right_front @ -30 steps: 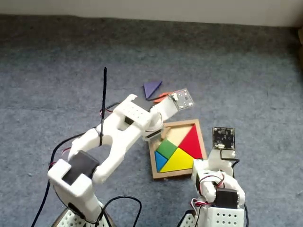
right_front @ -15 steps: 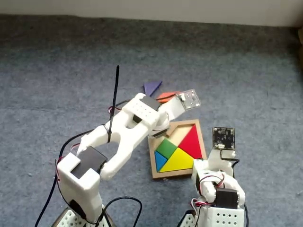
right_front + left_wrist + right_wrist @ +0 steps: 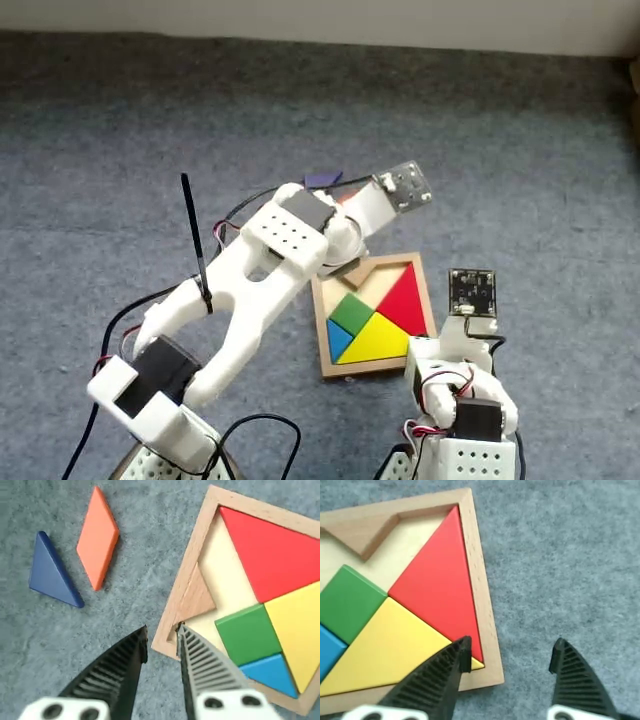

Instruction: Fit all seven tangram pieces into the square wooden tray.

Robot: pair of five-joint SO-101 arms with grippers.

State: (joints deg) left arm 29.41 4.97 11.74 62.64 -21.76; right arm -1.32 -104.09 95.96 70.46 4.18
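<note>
The square wooden tray (image 3: 366, 367) holds a red triangle (image 3: 405, 298), a yellow triangle (image 3: 378, 340), a green square (image 3: 352, 313) and a small blue triangle (image 3: 338, 343). A plain wood triangle (image 3: 196, 599) lies at the tray's far left corner, against its rim (image 3: 240, 500). My left gripper (image 3: 161, 630) hovers nearly shut and empty just outside that corner. On the carpet beyond lie an orange parallelogram (image 3: 98, 537) and a dark blue triangle (image 3: 50, 572). My right gripper (image 3: 511, 647) is open over the tray's near right corner (image 3: 487, 672) and the carpet beside it.
Grey carpet surrounds the tray. The left arm (image 3: 270, 270) stretches across to the tray's left side, with a black cable (image 3: 192, 230) sticking up from it. The right arm's base (image 3: 460, 410) stands just in front of the tray.
The left arm has swung and lifted its wrist away from me. The wood triangle now shows at the tray's far left corner. The right arm has not moved.
</note>
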